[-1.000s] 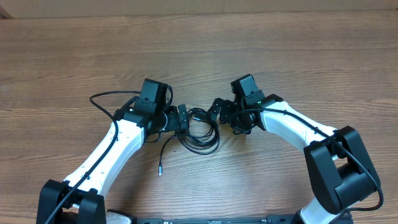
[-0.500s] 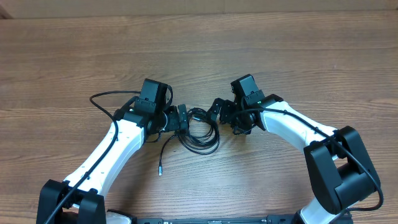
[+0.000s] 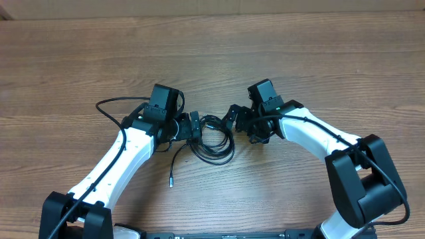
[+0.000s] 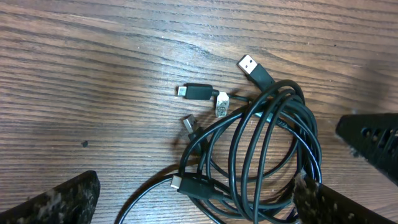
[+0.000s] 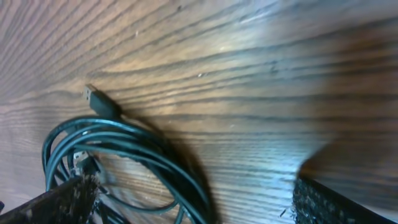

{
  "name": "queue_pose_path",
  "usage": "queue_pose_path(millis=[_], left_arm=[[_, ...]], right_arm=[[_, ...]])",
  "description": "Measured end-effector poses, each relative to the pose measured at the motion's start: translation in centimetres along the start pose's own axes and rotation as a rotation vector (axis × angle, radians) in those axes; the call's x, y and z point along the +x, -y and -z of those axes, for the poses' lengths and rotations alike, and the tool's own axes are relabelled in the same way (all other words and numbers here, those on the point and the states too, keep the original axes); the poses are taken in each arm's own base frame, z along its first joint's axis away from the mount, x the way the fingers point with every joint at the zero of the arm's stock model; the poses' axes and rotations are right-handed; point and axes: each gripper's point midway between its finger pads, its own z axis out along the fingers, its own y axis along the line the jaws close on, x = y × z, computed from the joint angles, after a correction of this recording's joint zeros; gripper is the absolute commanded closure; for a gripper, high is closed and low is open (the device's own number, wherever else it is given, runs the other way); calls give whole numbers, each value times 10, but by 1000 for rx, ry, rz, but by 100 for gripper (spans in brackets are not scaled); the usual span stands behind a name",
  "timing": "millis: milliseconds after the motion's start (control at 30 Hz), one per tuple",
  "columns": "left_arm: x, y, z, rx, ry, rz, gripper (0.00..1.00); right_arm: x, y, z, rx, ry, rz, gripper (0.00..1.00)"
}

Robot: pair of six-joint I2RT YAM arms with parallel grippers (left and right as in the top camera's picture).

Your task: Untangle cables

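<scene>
Zero visible progress: the cables [image 3: 214, 139] lay in one tangled coil on the table [image 3: 319, 60], between the left gripper [image 3: 195, 126] and right gripper [image 3: 231, 118], both with fingers spread wide and holding nothing, so all the separating was left.

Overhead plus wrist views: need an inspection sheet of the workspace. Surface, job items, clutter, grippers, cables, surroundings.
Surface: wooden table, bare grain, no spills seen.
Job's things: cables lie on the table in one overlapping coil between the two arms; several plug ends stick out, and one strand trails to a plug.
Clutter: nothing seen.
Grippers: left gripper and right gripper are both open, one on each side of the coil, holding nothing.
Cables: arm wires run along both arms; one black loop sticks out beside the left arm.
Surroundings: pale strip past the far edge; nothing else seen.
</scene>
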Motion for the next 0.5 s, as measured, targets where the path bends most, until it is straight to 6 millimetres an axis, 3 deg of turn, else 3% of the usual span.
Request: queue_pose_path(millis=[200,233,333,400,500], left_arm=[[0,0,0,0,0,0,0],[0,0,0,0,0,0,0],[0,0,0,0,0,0,0],[0,0,0,-2,1,0,0],[0,0,0,-3,1,0,1]], right_arm=[[-8,6,3,1,14,-25,0],[-8,7,3,3,14,-25,4],[-6,9,3,12,7,-25,34],[-5,10,3,17,0,-28,47],[0,13,4,28,-21,-42,51]])
